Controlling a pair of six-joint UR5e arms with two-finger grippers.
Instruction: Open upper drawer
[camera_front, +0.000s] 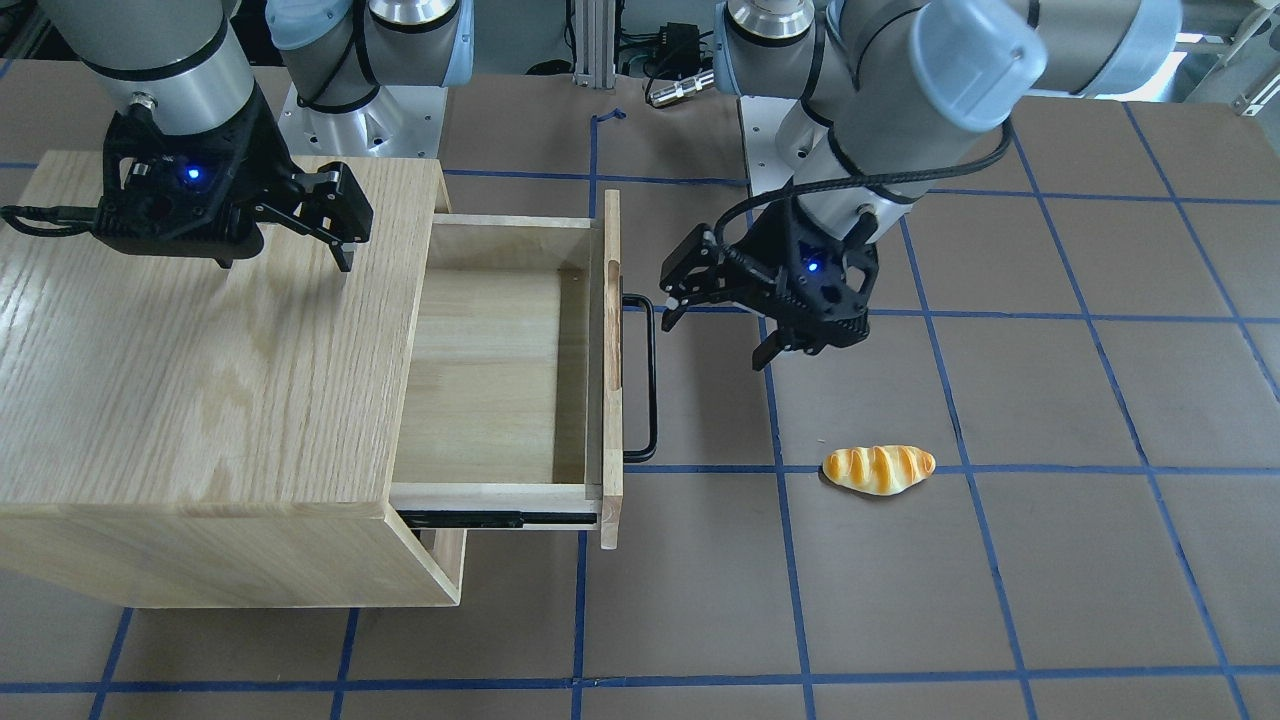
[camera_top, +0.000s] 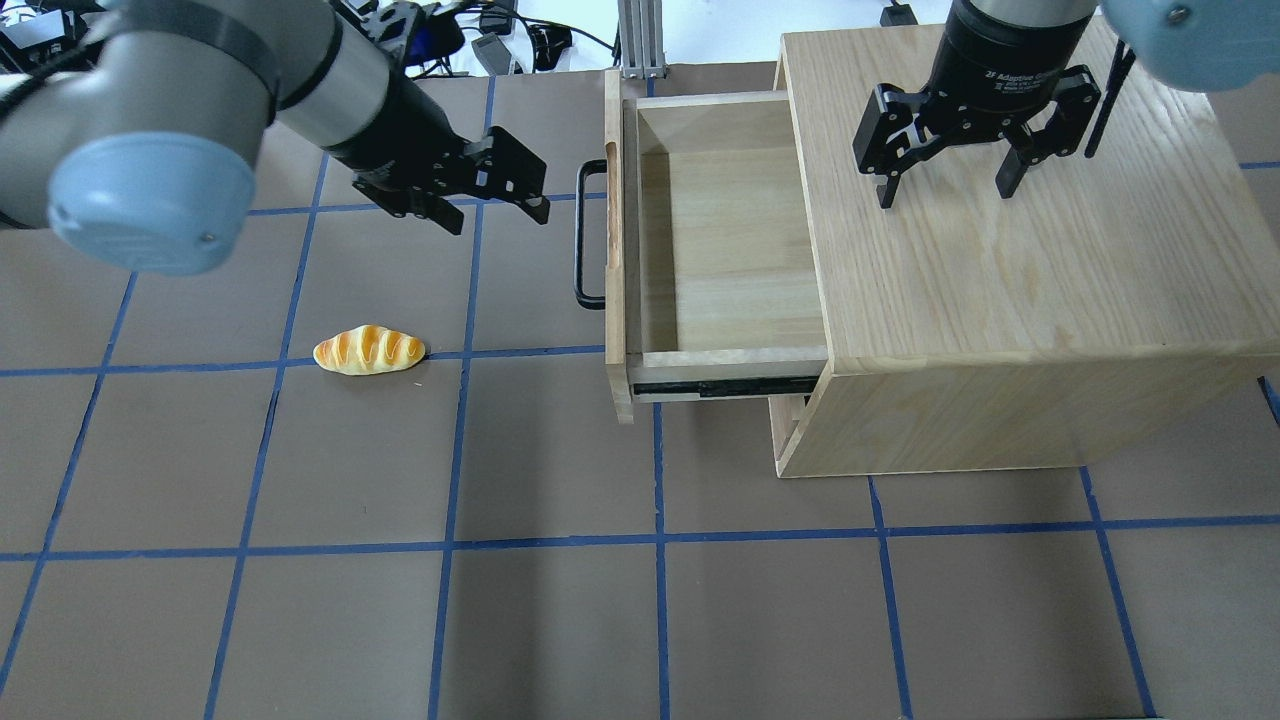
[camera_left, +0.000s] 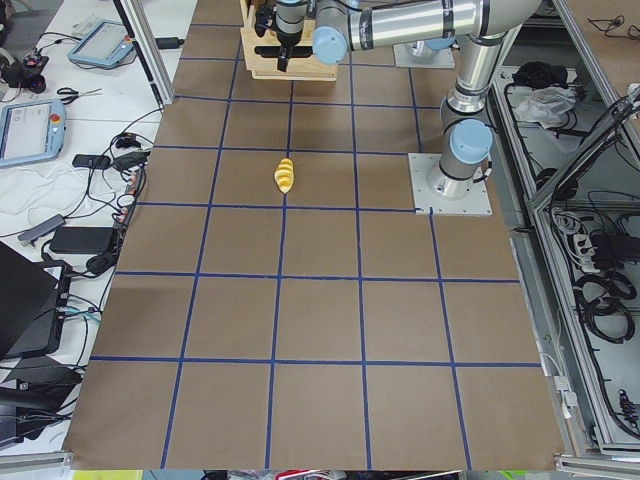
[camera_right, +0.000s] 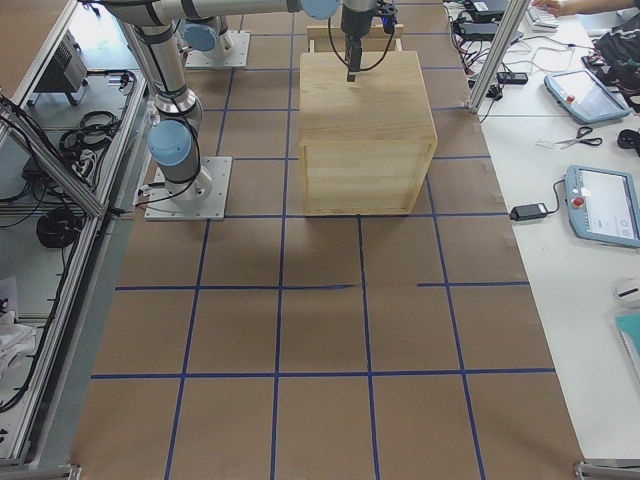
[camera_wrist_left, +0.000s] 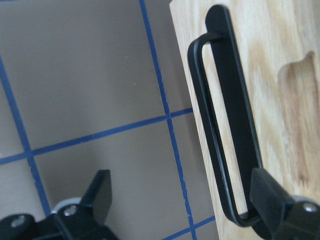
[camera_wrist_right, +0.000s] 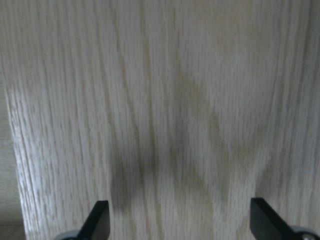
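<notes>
The upper drawer (camera_top: 730, 260) is pulled well out of the oak cabinet (camera_top: 1020, 280), and its pale-wood inside (camera_front: 490, 380) is empty. Its black bar handle (camera_top: 583, 235) faces my left gripper (camera_top: 497, 215), which is open and empty just off the handle's far end, apart from it. In the left wrist view the handle (camera_wrist_left: 220, 125) runs down the front panel beside one finger (camera_wrist_left: 270, 195). My right gripper (camera_top: 945, 195) is open and empty, hovering over the cabinet top (camera_wrist_right: 165, 100).
A toy bread roll (camera_top: 368, 350) lies on the brown table (camera_top: 560, 620) left of the drawer; it also shows in the front view (camera_front: 878, 468). A black slide rail (camera_top: 715, 385) shows under the drawer's side. Blue tape lines grid the table.
</notes>
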